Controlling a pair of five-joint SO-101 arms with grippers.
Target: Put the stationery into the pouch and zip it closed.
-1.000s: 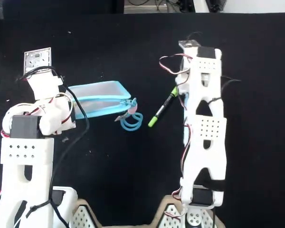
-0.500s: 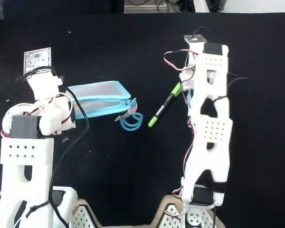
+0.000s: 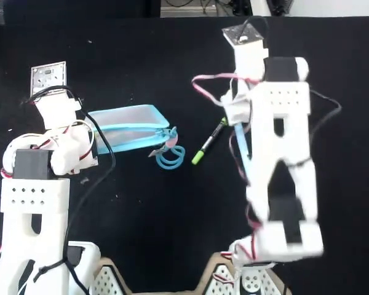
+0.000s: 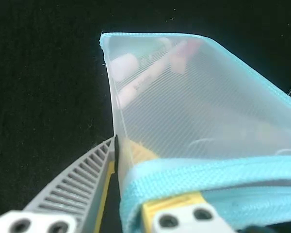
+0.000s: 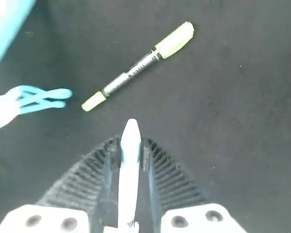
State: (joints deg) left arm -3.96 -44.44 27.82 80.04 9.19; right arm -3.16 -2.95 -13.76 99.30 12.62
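High view: the pouch [image 3: 132,126] lies left of centre on the black worktop [image 3: 141,61], with its left end in the left pincer [image 3: 93,142]. Blue loops [image 3: 170,157] sit at its right end. A green marker [image 3: 209,142] lies just right of them, beside the right arm.

Left wrist view: the left pincer is clenched on the pouch's edge. A white stick [image 4: 136,82] and a pink piece [image 4: 184,48] show through the wall.

Right wrist view: the right pincer [image 5: 131,145] grasps a pen [image 5: 129,170]. The marker lies on the worktop beyond, apart from it.
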